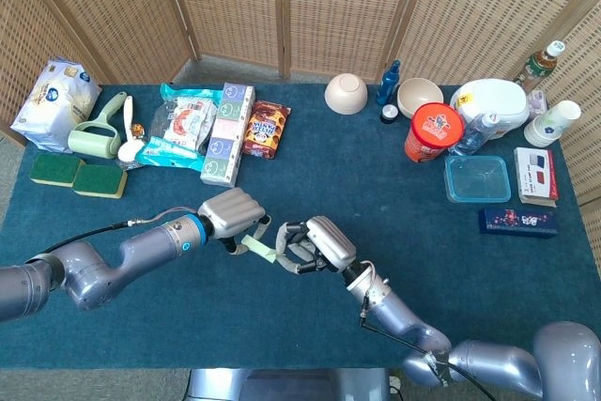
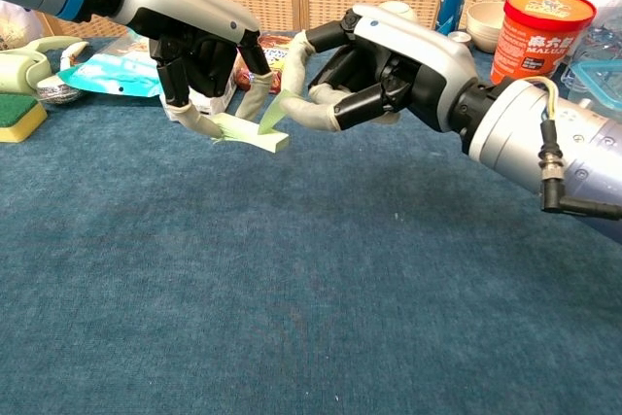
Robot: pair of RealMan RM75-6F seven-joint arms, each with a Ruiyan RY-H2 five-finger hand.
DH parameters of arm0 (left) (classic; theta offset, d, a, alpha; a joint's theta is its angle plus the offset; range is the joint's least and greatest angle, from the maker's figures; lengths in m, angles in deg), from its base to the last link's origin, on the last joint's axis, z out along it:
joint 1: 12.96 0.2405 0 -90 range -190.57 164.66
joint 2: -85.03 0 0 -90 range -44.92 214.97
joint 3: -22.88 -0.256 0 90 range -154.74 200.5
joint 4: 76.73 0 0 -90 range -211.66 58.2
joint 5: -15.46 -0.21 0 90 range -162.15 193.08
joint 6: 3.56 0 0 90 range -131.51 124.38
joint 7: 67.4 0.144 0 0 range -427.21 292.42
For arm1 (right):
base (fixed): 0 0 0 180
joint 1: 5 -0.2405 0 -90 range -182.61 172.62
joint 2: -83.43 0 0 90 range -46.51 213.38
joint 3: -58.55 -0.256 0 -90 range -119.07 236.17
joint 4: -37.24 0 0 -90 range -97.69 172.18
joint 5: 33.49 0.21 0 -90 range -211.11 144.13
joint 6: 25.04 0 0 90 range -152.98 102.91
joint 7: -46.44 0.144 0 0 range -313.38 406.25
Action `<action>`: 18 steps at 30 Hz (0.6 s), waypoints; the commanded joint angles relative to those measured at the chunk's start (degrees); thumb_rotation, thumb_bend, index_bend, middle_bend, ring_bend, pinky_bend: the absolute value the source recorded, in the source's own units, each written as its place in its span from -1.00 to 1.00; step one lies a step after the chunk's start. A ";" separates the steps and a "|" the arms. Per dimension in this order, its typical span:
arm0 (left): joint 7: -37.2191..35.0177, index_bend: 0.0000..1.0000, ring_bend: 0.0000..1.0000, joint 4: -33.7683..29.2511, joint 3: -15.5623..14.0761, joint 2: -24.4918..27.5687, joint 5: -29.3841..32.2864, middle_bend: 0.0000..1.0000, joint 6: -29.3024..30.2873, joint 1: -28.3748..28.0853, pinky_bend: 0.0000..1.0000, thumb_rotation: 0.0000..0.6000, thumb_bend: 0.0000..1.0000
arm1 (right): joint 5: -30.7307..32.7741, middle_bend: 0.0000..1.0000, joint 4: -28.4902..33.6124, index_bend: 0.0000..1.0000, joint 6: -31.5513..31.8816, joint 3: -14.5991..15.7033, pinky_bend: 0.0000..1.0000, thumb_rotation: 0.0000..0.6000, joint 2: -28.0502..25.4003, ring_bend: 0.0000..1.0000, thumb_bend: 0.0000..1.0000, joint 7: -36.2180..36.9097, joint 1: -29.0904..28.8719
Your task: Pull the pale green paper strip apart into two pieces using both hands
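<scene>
A dark blue cloth table stands before wicker screens. Near its front centre, the pale green paper strip hangs above the cloth, pinched at its left end by the left hand, at its lifted top layer by the right hand.

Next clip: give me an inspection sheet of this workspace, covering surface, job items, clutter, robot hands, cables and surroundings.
Surface: table under dark blue cloth.
Job items: pale green paper strip with its top layer partly peeled up, held above the cloth between both hands.
Clutter: sponges, snack packets and lint roller far left; bowls, red tub, clear container and paper cup far right.
Robot hands: left robot hand pinches one end; right robot hand pinches the lifted top layer.
Cables: thin cable along left arm; plug on right forearm.
Surroundings: woven screen behind.
</scene>
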 commanded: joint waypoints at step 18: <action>-1.32 0.39 1.00 2.39 -2.35 0.62 0.36 1.00 2.50 4.84 1.00 1.00 -0.10 | 0.53 1.00 -0.83 0.57 0.51 0.44 1.00 1.00 -2.31 1.00 -0.04 2.03 1.49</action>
